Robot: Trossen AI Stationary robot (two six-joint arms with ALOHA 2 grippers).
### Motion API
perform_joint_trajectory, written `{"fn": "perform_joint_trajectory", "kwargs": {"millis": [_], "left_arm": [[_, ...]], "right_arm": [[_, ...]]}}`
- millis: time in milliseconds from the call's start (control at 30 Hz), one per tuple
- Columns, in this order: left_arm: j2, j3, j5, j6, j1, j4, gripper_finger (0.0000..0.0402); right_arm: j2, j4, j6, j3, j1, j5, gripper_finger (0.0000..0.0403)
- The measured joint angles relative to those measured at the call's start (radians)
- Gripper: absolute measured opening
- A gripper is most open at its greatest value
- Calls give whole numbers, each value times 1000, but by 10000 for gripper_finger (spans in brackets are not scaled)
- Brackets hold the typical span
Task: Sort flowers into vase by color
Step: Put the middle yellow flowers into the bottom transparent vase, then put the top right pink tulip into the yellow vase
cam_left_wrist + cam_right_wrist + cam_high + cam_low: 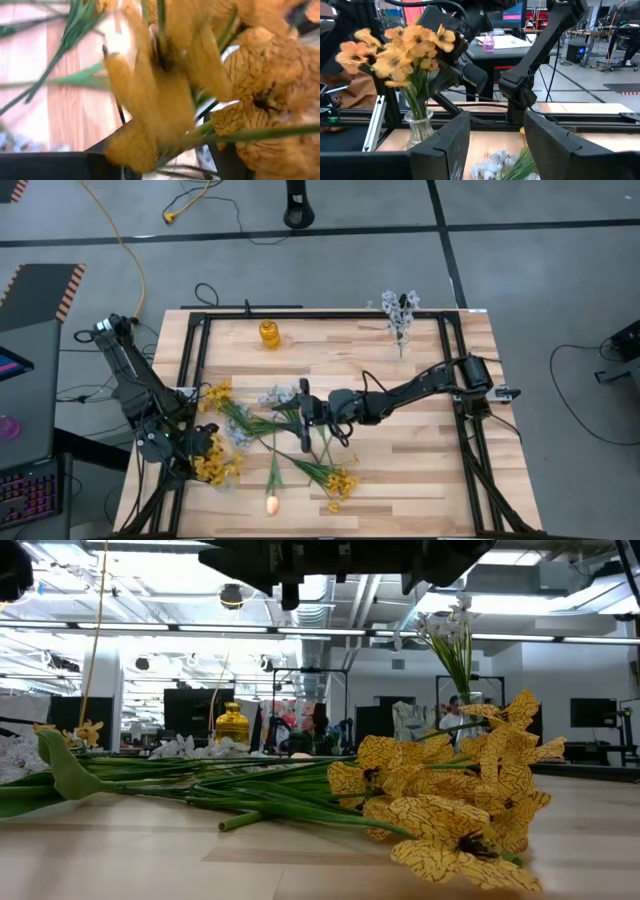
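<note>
Two arms busy in the flower pile

High view: left gripper (200,448) sits among yellow flowers (218,465) near the table's (420,470) left edge, can't tell whether it grips. Right gripper (304,416) hangs spread over the pile's stems (262,425).
Right wrist view: fingers (451,145) apart, nothing between; a vase (420,126) holds yellow blooms.

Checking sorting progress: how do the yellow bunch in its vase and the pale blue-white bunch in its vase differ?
Colour: the yellow bunch has yellow-orange blossoms, while the pale bunch is blue-white.
Place: the yellow bunch stands at the table's left edge beside the left gripper. The pale bunch stands near the back right corner.
Shared: both are green-stemmed and stand upright in vases.
</note>
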Motion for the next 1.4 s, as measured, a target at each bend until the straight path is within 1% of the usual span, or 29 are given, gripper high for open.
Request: {"fn": "perform_joint_trajectory", "kwargs": {"millis": [100,200,400,600,733,867,967,1067,1233,1400], "left_arm": [[0,27,27,-59,0,-108,167],[0,57,48,-77,0,-183,160],[0,101,56,-58,0,-244,149],[0,112,126,-125,0,-290,147],[-1,112,188,-175,0,-315,146],[-13,112,210,-200,0,-354,146],[-46,112,209,-205,0,-372,146],[-98,112,195,-226,0,-384,146],[-200,112,117,-232,0,-432,146],[-300,112,-16,-285,0,-502,146]], "right_arm": [[0,0,0,0,-1,0,214],[0,0,1,0,0,0,214],[0,0,0,0,-3,16,214],[0,-1,-7,0,-2,16,214],[0,-1,-63,0,-3,18,214],[0,-1,-70,0,-2,18,214],[-1,-10,-70,0,-3,18,214],[-19,-65,-70,0,-2,18,214],[-80,-197,-70,0,-3,25,214],[-157,-335,-70,0,-11,26,214]]}}
